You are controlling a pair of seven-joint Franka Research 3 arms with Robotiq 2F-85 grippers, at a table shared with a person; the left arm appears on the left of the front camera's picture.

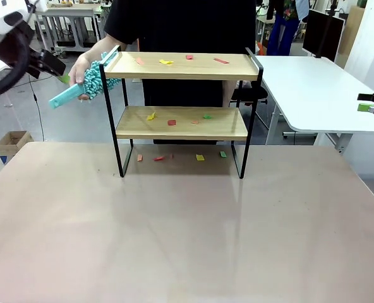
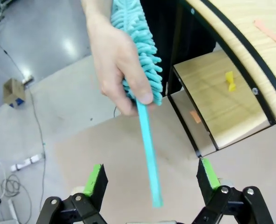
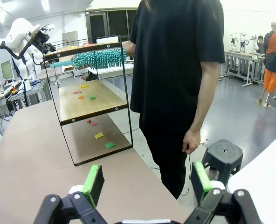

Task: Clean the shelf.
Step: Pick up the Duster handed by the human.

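The table (image 1: 187, 240) fills the lower frame, and the shelf (image 1: 193, 68) stands at its far centre. At upper left a person's hand (image 1: 81, 68) holds a teal duster (image 1: 93, 81) by the top board's left end. The left gripper (image 2: 151, 171) and the right gripper (image 3: 145, 179) are both released and empty. Coloured scraps (image 1: 167, 62) dot both boards.

My left gripper (image 2: 152, 178) and right gripper (image 3: 147, 181) are showing black fingers (image 2: 101, 183), green pads (image 2: 209, 173) and silver screws (image 2: 51, 201); left of the shelf (image 1: 174, 74), my white arm (image 1: 2, 24) is carrying a black cable (image 1: 21, 63).
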